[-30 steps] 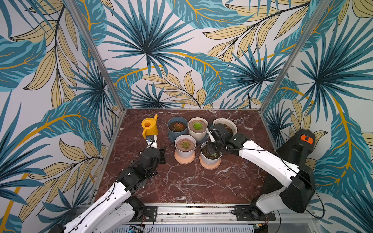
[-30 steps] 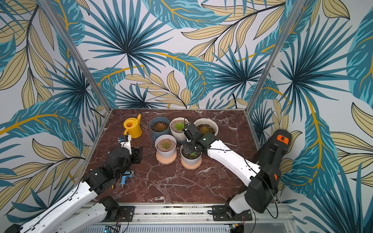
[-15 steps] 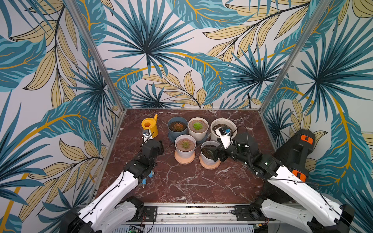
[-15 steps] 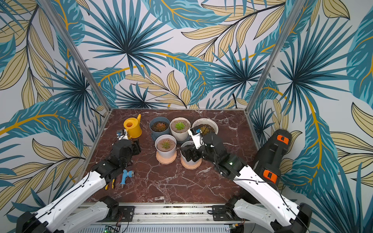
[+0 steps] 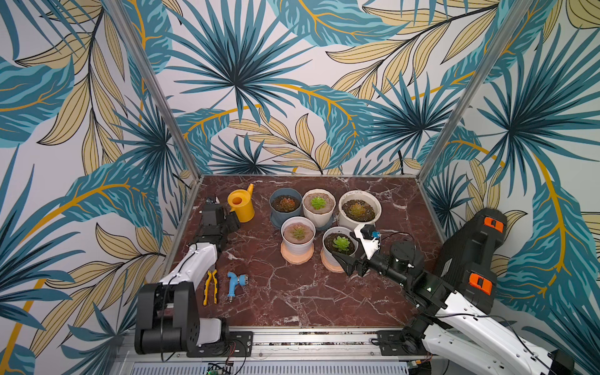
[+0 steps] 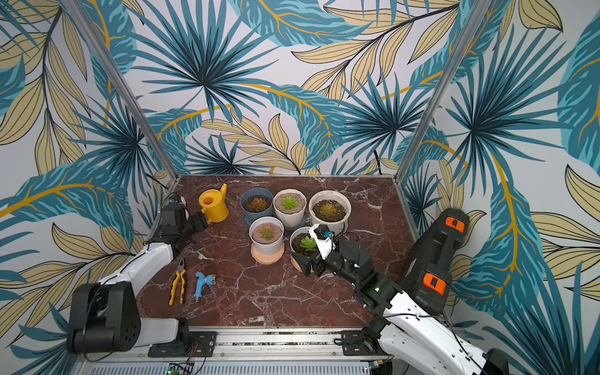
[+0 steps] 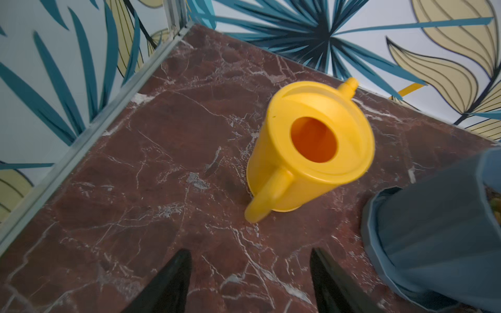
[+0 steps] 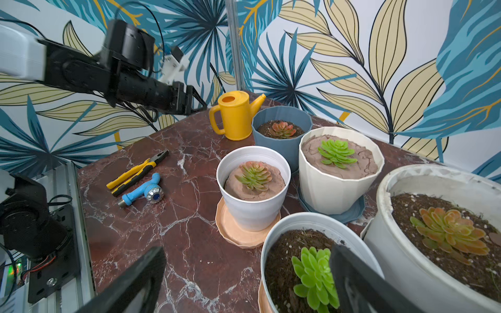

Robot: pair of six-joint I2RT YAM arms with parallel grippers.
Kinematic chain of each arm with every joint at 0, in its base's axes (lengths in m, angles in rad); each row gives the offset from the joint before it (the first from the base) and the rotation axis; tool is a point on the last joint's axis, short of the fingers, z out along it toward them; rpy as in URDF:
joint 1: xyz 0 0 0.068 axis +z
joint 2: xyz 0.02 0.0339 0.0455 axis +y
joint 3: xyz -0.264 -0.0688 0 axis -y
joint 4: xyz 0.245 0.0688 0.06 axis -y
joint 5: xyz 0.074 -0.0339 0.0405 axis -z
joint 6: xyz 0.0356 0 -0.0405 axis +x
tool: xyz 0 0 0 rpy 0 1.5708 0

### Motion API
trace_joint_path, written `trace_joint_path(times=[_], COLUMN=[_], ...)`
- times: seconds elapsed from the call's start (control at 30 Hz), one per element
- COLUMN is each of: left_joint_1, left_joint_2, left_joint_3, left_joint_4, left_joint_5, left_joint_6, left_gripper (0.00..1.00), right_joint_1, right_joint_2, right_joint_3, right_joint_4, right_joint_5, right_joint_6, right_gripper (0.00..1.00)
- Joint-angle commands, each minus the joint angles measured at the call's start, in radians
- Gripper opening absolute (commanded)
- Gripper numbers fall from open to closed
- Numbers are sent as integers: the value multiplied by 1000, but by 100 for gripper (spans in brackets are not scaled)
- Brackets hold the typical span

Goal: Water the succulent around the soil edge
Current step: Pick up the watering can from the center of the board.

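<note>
At the far-left edge of the desk (image 5: 292,302): watering can (image 5: 243,207), upright; left gripper (image 7: 250,252) apart, just short of its handle. Right gripper (image 8: 248,254) apart, beside near pot (image 8: 306,218).

3 walls (image 5: 292,81) in teal-and-tan palm-leaf wallpaper enclose a reddish-brown marble tabletop (image 5: 292,298) with white veins. Aluminium posts (image 5: 156,91) stand at its 2 back corners.
</note>
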Motion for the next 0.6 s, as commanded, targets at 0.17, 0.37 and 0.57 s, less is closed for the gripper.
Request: trace_joint_path(times=[0.17, 0.37, 0.57], left_joint_1=[96, 99, 102], left_joint_2=[177, 218, 309], left_joint_3=[130, 160, 278], left_joint_4=[68, 137, 44], left_joint_5=[290, 377, 360], left_joint_6=[250, 233, 256], left_gripper=[66, 65, 61], right_joint_1=[3, 3, 3], right_joint_2=[9, 44, 50], right_joint_3=[-41, -34, -37], right_joint_4=[95, 98, 93], right_joint_5=[33, 31, 49], right_joint_6=[-12, -18, -34], right_gripper=[100, 99, 100])
